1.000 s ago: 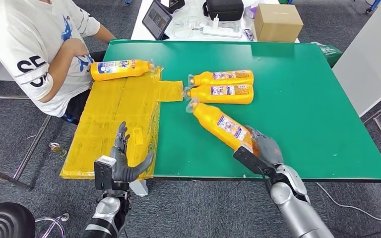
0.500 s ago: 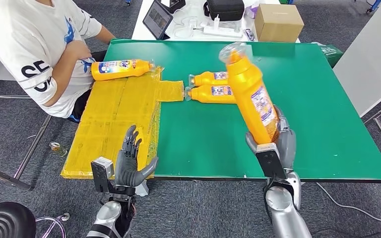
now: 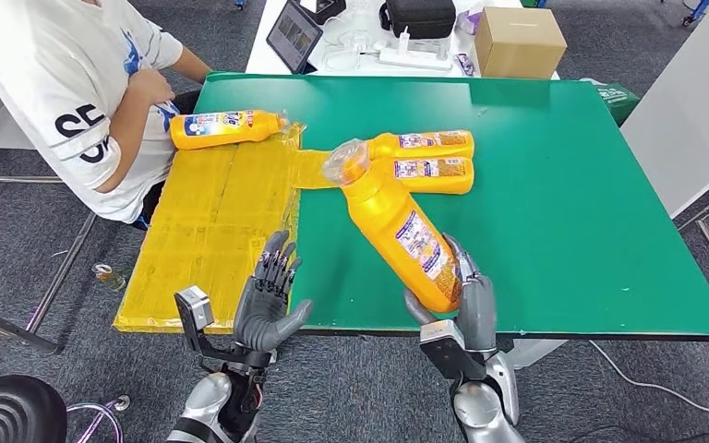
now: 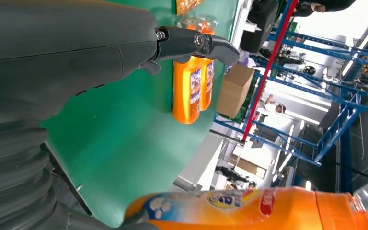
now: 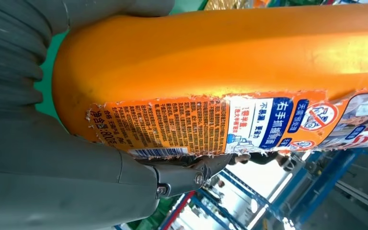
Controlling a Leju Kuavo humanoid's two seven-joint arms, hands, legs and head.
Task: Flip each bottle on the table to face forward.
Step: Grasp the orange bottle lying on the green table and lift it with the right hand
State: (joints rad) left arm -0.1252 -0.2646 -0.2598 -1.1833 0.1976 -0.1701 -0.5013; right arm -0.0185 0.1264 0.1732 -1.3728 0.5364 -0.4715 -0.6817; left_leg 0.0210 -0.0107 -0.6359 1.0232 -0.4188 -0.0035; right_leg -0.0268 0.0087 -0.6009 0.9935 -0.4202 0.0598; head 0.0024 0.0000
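Note:
My right hand (image 3: 466, 300) grips the base of an orange bottle (image 3: 397, 231) and holds it up off the green table (image 3: 554, 212), tilted with its clear cap toward the far left; its back label (image 5: 230, 122) faces the right wrist camera. Two more orange bottles (image 3: 425, 145) (image 3: 429, 173) lie side by side at mid table. Another orange bottle (image 3: 222, 128) lies on the yellow mat (image 3: 212, 221) at the far left. My left hand (image 3: 268, 300) hovers open, fingers spread, over the mat's near right corner, a short way left of the held bottle (image 4: 268, 208).
A person in a white shirt (image 3: 65, 83) sits at the table's left side, an arm near the far-left bottle. Behind the green table stands a white table with a cardboard box (image 3: 517, 40), a tablet (image 3: 291, 34) and a black bag (image 3: 417, 17).
My right hand lifted the bottle off the table, swung it upright, then tipped it leftward and drew it nearer. The left hand rose and moved right toward the bottle.

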